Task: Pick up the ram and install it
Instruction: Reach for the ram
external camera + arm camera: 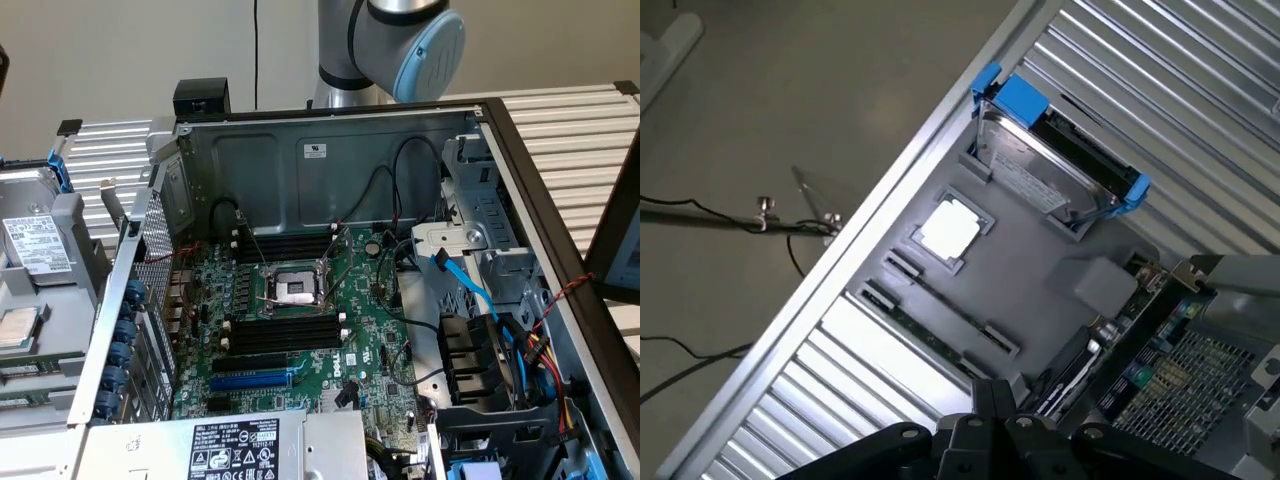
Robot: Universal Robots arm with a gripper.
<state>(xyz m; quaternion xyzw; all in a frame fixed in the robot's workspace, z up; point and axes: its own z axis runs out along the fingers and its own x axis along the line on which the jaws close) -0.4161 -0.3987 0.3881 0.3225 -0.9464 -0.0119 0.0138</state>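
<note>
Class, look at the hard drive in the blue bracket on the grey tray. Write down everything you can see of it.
The hard drive is a flat silvery metal box with a white printed label on its broad face. A blue plastic bracket clasps its ends. It stands on edge, leaning, propped in a holder of the grey tray, near the square processor chip. The tray rests on a ribbed metal table.

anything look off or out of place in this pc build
Nothing looks damaged or spilled. The black memory slots stand empty. The ram lies outside the case in the grey tray, near a loose processor chip.
</note>
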